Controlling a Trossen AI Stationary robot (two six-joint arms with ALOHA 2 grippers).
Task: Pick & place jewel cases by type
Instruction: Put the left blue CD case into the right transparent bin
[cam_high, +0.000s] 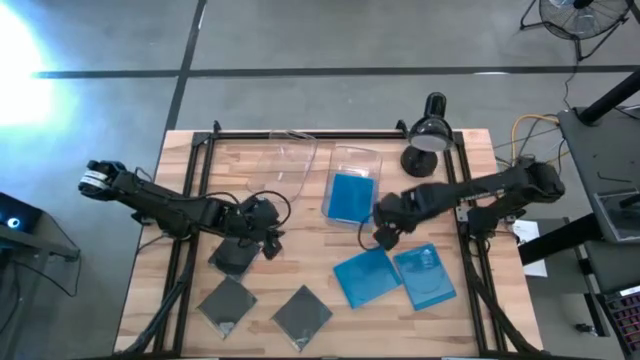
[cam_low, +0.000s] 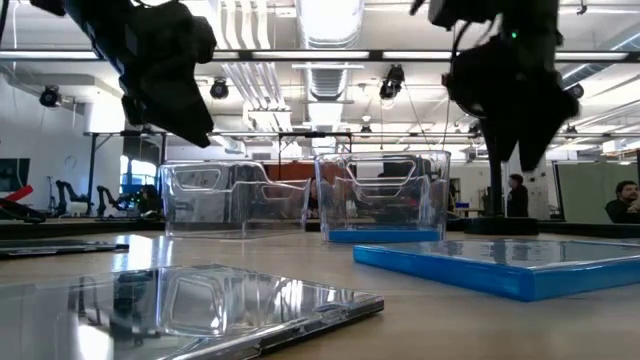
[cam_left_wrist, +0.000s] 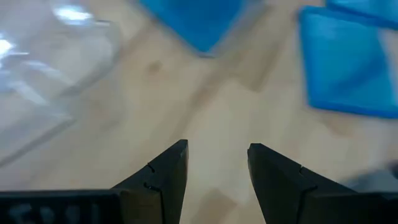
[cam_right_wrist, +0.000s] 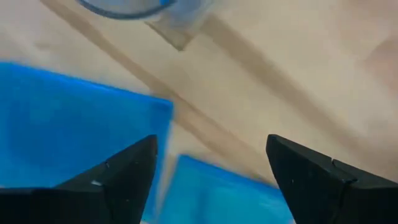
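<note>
Worktop (cam_high: 320, 205) of light wood carries all the cases. Nearest the front edge lie two dark grey cases: one at front left (cam_high: 226, 301) and one just right of it (cam_high: 302, 314), apart from each other. A third dark case (cam_high: 231, 257) lies slightly farther back, just left of the left gripper (cam_high: 268, 232).

Right of these, two blue cases rest flat: one (cam_high: 366, 276) toward the middle and one (cam_high: 427, 274) beside it, their edges touching or overlapping. In the low view the blue case (cam_low: 500, 262) appears as a thin slab on the surface.

Left gripper sits over the worktop left of centre, close to the third dark case. Its fingers (cam_left_wrist: 163, 180) are apart with a narrow gap and hold nothing; bare wood shows between them.

Right gripper (cam_high: 386, 232) hangs above the worktop between the blue cases and the right-hand bin. Its fingers (cam_right_wrist: 124, 177) are spread wide and empty, with the blue cases (cam_right_wrist: 68, 130) below them.

Farther back stand two clear bins side by side. The left bin (cam_high: 268, 160) shows no case inside. The right bin (cam_high: 354, 160) holds one blue case (cam_high: 350, 197) lying flat on its floor.

Right of the bins, a black lamp (cam_high: 430, 128) stands at the rear right corner.
</note>
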